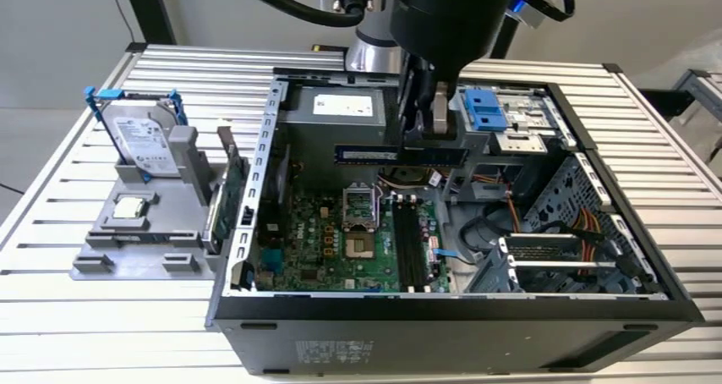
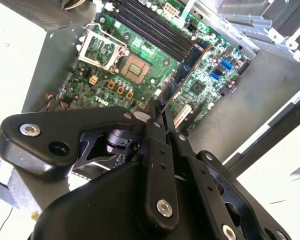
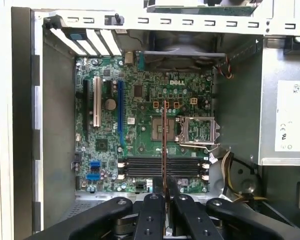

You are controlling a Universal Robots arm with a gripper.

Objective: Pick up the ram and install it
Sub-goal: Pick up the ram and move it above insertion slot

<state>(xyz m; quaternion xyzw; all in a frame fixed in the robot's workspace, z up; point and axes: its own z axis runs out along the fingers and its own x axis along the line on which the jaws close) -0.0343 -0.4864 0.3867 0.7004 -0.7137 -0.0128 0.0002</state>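
The ram (image 1: pixel 367 155), a narrow dark stick with black chips, hangs level inside the open computer case (image 1: pixel 451 308), above the motherboard (image 1: pixel 327 249). My gripper (image 1: pixel 434 134) is shut on the middle of it. The stick (image 2: pixel 182 75) runs out from the closed fingertips (image 2: pixel 155 122) in the second wrist view. In the first wrist view I see it edge-on as a thin line (image 3: pixel 163 145) crossing the black memory slots (image 3: pixel 140 167). Those slots (image 1: pixel 408 249) lie below the stick, and there is a gap between them.
A grey stand (image 1: pixel 135 257) outside the case, on the exterior view's left, holds a silver hard drive with blue rails (image 1: pixel 141 139) and a green card with a metal bracket (image 1: pixel 232 202). The open CPU socket (image 1: pixel 358 211), cables (image 1: pixel 564 223) and the case walls surround the slots.
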